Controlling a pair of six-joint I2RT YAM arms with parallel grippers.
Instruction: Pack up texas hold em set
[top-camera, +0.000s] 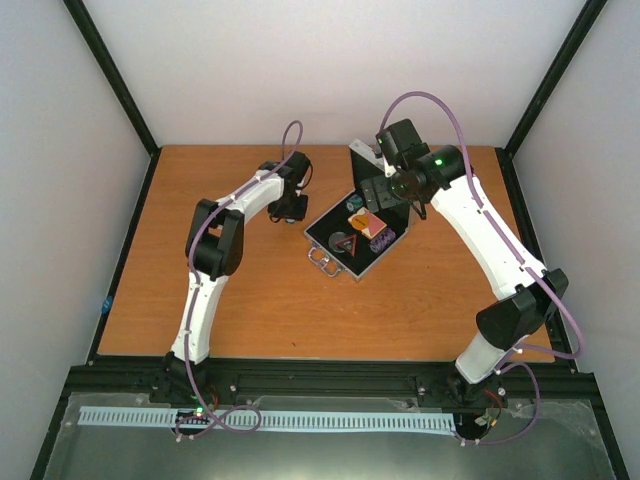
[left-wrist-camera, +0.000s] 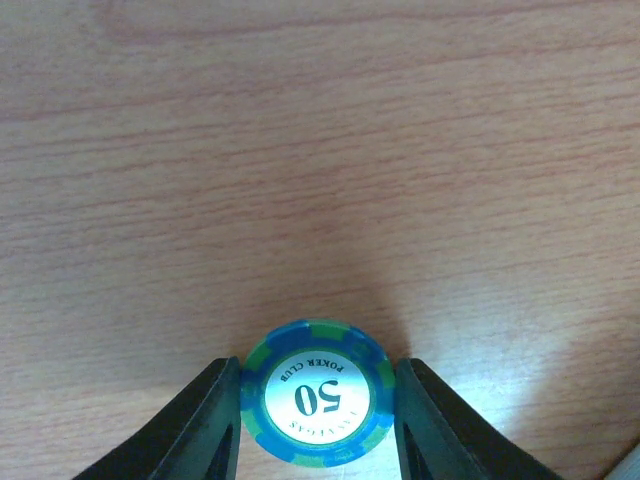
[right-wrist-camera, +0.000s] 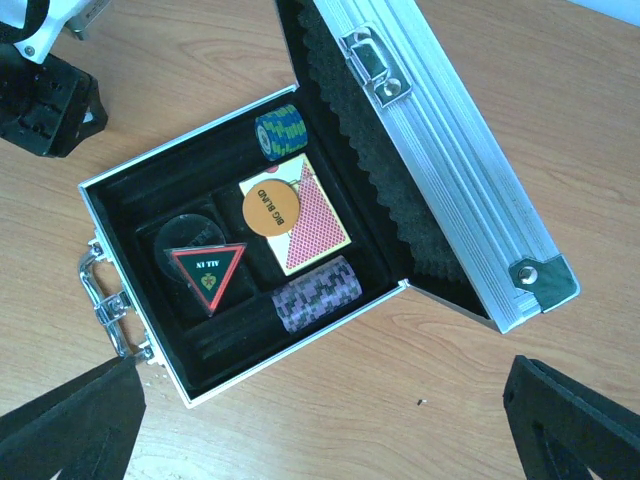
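pinching a blue chip (left-wrist-camera: 317, 395), the left claw (left-wrist-camera: 318, 372) sits beside the open case (right-wrist-camera: 445, 135); right claw (right-wrist-camera: 322, 415) spread above.

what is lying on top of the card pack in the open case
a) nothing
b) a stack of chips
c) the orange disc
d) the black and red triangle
c, the orange disc marked big blind rests over one corner of the card pack, while the triangle sits in a separate compartment beside it.
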